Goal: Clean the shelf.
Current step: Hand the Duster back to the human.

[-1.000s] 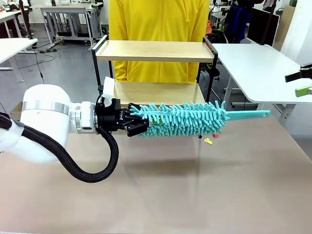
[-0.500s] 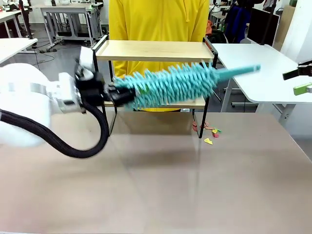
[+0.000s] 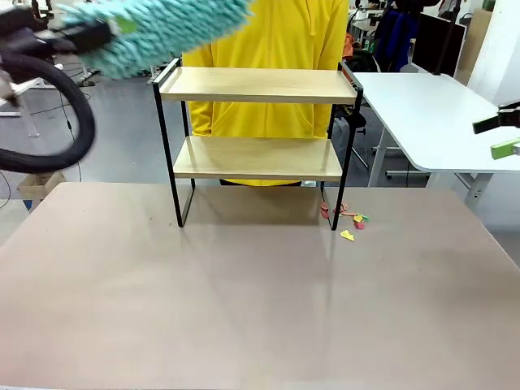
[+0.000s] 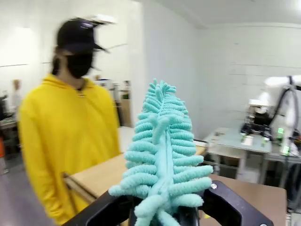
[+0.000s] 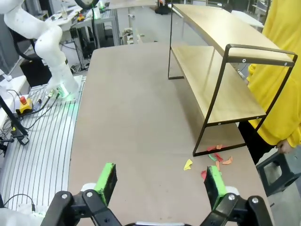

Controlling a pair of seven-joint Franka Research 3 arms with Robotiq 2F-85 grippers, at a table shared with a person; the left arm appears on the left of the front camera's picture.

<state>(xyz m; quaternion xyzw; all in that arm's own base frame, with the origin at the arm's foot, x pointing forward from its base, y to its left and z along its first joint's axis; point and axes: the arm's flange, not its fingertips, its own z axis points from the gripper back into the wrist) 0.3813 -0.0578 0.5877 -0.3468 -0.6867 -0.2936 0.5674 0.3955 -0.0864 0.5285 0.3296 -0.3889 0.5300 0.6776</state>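
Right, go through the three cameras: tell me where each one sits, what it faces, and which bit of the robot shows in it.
Front view: fixed on the robot's side, looking across the table at the shelf and the person; the left arm swings the duster at top left.
Left wrist view: on the left wrist, looking along the left gripper, shut on the duster, toward the person.
Right wrist view: on the right wrist, high, looking down past the open right gripper at the table and the shelf's end.
All three share the shelf and the person.

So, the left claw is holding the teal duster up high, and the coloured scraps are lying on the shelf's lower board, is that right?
Not quite: the left claw does hold the teal duster high, but the coloured scraps lie on the table beside the shelf leg, as the right wrist view shows.
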